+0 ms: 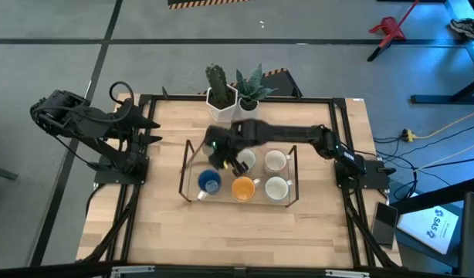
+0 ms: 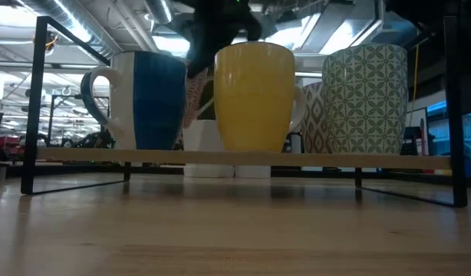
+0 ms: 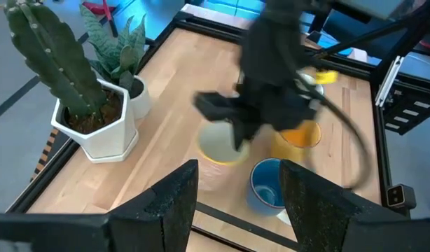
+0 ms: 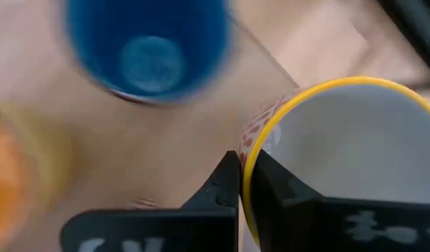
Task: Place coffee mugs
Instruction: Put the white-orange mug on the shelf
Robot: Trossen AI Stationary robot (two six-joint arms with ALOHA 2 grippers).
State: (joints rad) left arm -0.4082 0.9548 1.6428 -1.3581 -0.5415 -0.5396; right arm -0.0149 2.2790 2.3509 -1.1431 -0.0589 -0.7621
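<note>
Right now the right gripper (image 4: 241, 183) is clamped on the rim of a yellow-rimmed mug (image 4: 344, 150), one dark finger inside the rim and one outside against its patterned wall. From above, that gripper (image 1: 225, 160) sits over the rear left part of the low shelf rack (image 1: 187, 150), with the right arm (image 1: 299, 135) reaching in across the rack from the table's right edge. The held mug looks raised off the shelf in the left wrist view, though I cannot tell for certain whether it touches.

Just beside it, toward the rack's front left corner, stands the blue mug (image 1: 210, 183). The orange mug (image 1: 244, 188) stands next along the front edge, and a white mug (image 1: 277, 188) at the front right. Two more white mugs (image 1: 275, 161) stand along the rear edge, one half hidden by the gripper.

Behind the rack, at the table's (image 1: 160, 224) rear edge, stand two white pots: a cactus (image 1: 219, 86) and a spiky-leaved plant (image 1: 251, 86).

Well apart, the left gripper (image 3: 236, 192) hovers with its fingers spread, holding nothing; the left arm (image 1: 90, 123) waits near the table's left edge.
</note>
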